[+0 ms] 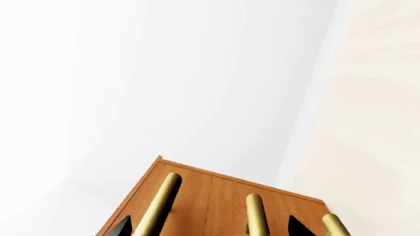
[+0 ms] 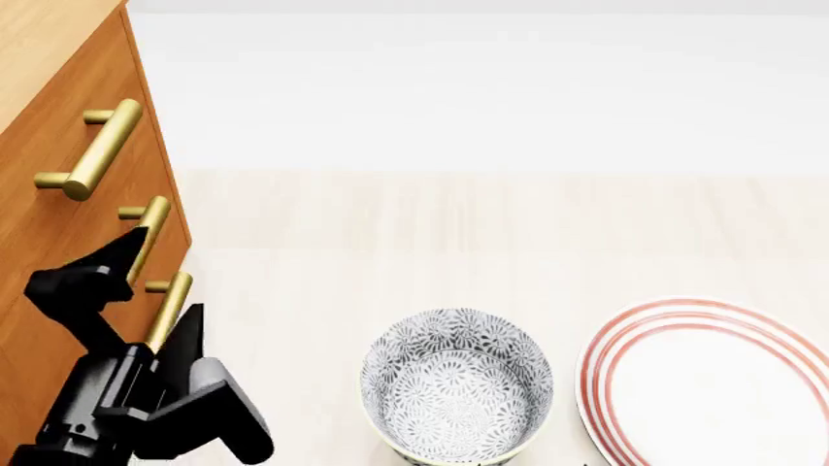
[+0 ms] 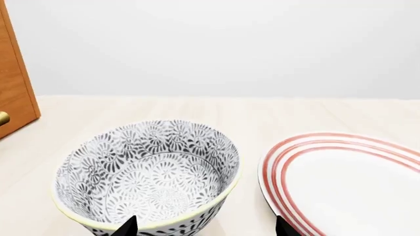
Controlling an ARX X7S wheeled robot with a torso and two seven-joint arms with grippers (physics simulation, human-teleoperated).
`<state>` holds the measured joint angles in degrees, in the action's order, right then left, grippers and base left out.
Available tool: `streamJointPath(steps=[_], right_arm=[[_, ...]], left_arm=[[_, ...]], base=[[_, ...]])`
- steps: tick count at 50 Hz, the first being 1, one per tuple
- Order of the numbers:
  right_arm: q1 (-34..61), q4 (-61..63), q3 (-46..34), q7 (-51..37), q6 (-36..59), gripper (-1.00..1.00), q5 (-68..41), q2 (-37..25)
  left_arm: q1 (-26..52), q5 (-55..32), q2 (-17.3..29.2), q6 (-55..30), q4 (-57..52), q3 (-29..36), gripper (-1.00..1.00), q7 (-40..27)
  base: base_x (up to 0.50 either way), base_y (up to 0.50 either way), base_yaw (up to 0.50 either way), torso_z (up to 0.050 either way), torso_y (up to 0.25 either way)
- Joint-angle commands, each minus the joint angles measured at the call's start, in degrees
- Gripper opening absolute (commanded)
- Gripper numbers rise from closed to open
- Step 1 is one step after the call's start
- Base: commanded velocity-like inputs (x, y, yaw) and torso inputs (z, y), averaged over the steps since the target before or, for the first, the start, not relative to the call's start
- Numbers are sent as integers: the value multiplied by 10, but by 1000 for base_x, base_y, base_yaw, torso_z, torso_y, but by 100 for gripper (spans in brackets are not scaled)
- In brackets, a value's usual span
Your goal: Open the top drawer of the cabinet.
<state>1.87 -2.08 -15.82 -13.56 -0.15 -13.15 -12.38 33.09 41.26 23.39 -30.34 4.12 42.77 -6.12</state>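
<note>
At cabinet (image 2: pixel 52 223) front, left hand (image 2: pixel 149 291) open, middle handle.

A pale wooden tabletop (image 2: pixel 388 223) carries everything. On it sit the cabinet (image 2: pixel 39 223), a patterned bowl (image 2: pixel 456 383) and a red-ringed plate (image 2: pixel 706 383).

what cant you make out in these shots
- Right end effector: right wrist view, only two dark tips show, the rest cut off by the edge; absent from the head view.
- Cabinet: head view, cut off by the edge.
- Plate: cut off by edges in head and right wrist views.
</note>
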Motion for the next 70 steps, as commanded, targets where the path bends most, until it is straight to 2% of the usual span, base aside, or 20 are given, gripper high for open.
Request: streamJointPath(steps=[1, 24, 42, 70], right_arm=[[0, -1, 9, 11, -1, 100, 6, 8], [-2, 0, 1, 8, -3, 100, 2, 4], [-1, -3, -4, 7, -3, 100, -3, 1], [0, -2, -12, 3, -4, 100, -8, -5]], left_arm=[[17, 36, 10, -19, -36, -6, 100, 44], [55, 41, 26, -44, -63, -29, 100, 75], [98, 27, 27, -36, -28, -41, 100, 84], [134, 20, 28, -6, 21, -20, 100, 102]], base=[[0, 0, 0, 0, 0], [0, 0, 0, 0, 0], [0, 0, 0, 0, 0], [0, 0, 0, 0, 0]])
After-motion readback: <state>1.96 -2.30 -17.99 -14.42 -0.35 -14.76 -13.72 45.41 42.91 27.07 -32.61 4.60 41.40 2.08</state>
